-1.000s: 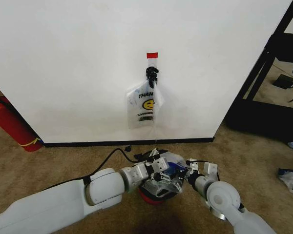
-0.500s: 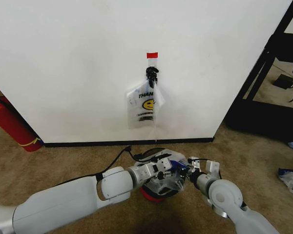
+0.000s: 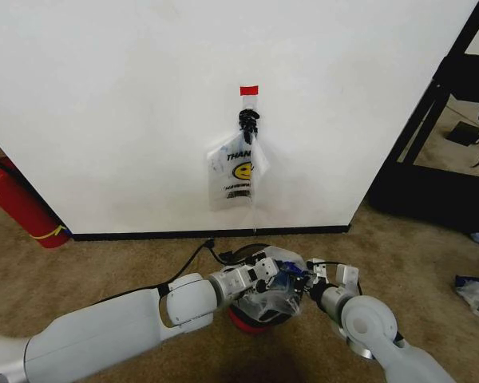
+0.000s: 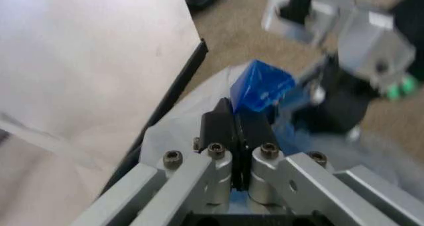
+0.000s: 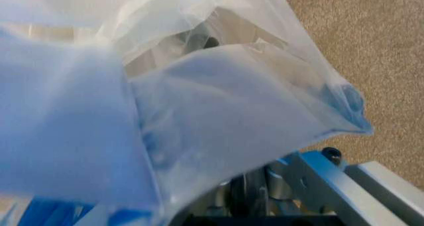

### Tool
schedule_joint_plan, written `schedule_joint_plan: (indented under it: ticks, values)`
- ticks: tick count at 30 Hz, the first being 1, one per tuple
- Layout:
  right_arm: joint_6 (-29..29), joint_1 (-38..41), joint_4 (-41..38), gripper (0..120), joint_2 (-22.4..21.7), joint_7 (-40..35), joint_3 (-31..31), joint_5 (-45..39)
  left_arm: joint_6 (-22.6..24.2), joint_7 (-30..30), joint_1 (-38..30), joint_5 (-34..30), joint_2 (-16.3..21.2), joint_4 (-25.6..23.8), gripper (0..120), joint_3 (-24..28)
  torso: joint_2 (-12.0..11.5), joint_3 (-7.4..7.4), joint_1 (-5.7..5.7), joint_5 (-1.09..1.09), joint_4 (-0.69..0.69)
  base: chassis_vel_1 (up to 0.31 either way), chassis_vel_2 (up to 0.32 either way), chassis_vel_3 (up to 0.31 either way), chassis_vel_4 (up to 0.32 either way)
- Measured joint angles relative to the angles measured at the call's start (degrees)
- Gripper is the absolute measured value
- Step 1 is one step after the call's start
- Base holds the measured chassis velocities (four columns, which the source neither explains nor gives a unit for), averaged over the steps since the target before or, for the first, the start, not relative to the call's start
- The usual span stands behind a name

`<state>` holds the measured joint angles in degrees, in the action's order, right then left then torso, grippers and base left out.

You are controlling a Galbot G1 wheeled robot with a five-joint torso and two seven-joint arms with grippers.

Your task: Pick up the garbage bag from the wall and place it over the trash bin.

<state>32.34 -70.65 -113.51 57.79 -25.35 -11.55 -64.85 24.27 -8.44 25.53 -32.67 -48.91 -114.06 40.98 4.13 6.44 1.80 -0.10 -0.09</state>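
Both arms are over the trash bin (image 3: 251,313), left gripper (image 3: 273,281) pinching the garbage bag (image 3: 278,294), right gripper (image 3: 313,279) unclear, so draping seems underway.

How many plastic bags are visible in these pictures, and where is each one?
3. The garbage bag is over the trash bin, gripped by the left gripper and the right gripper. A smiley bag hangs on the wall hook. Another bag lies on the carpet, far right.
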Motion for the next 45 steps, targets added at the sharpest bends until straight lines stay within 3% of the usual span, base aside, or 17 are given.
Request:
schedule_joint_plan:
  ticks: [9,22,33,38,40,45]
  values:
    - [-0.55,-1.36,-1.24,0,0.19,0.65,-0.02,0.64,4.77,-10.62,-4.42,-15.33,-2.85,0.49,0,-3.74,0.00,0.00,0.00,0.00,0.00,0.000,0.000,0.000,0.000]
    - [-2.29,-3.54,-6.59,0,-1.22,3.82,0.39,5.02,10.98,-14.94,-10.61,-22.03,-1.71,3.66,0,-6.20,0.00,0.00,0.00,0.00,0.00,0.000,0.000,0.000,0.000]
    - [-3.77,-5.12,-9.70,0,-2.56,5.33,-1.57,4.96,12.09,-14.34,-9.69,-23.75,3.08,4.02,0,-9.89,0.00,0.00,0.00,-0.01,-0.01,0.000,0.000,0.000,0.000]
    - [-4.83,-5.01,-10.92,0,-3.12,6.39,-2.90,4.01,11.84,-13.00,-5.13,-23.21,7.10,2.83,0,-13.20,0.00,0.00,0.00,-0.01,-0.01,0.000,0.000,0.000,0.000]
    - [-4.83,-5.01,-10.92,0,-3.12,6.39,-2.90,4.01,11.84,-13.00,-5.13,-23.21,7.10,2.83,0,-13.20,0.00,0.00,0.00,-0.01,-0.01,0.000,0.000,0.000,0.000]
    - [-6.10,-3.95,-11.10,0,-2.94,7.48,-3.64,2.59,10.82,-11.17,4.63,-21.40,12.31,1.31,0,-20.66,0.00,0.00,0.00,-0.03,0.00,0.000,0.000,0.000,0.000]
